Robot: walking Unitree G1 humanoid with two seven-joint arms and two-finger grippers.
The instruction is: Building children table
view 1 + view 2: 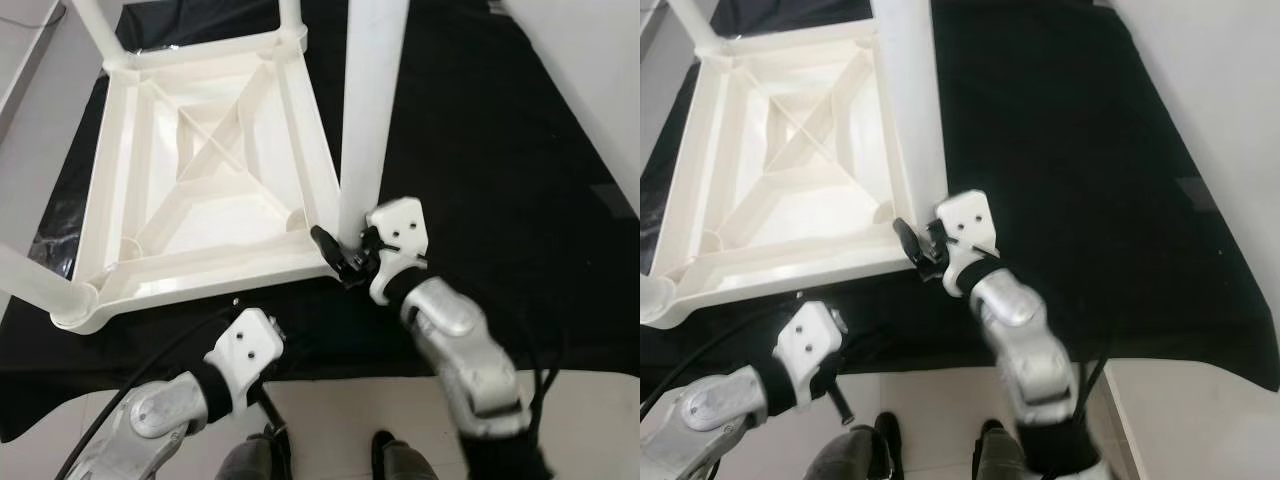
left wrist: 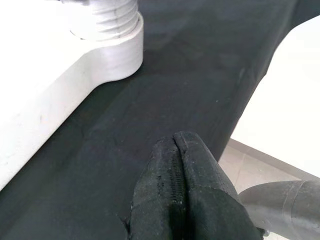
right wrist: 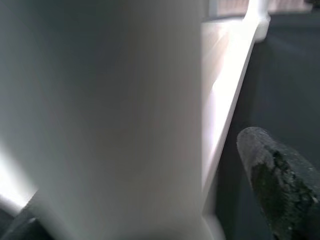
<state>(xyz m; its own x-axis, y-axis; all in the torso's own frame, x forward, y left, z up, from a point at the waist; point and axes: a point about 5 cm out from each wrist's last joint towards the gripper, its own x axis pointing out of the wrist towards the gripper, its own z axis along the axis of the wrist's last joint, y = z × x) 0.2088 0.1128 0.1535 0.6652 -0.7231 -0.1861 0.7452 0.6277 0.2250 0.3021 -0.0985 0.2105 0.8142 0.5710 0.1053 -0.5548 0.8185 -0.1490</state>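
Table top [image 1: 215, 180] lies upside down on the black cloth [image 1: 480, 150], so the corner sockets face up for legs. Right gripper [image 1: 345, 258] is open around the leg [image 1: 368, 110] at its 5 o'clock corner, probably seating it. Left gripper [image 2: 182, 195], clenched and empty, waits near 6 o'clock.

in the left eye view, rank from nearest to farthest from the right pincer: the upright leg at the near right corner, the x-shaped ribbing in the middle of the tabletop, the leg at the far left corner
1. Near right leg: right at the right pincer, at the table's near right corner.
2. X-shaped ribbing: middle of the upturned tabletop, left of the pincer.
3. Far left leg: at the opposite corner.
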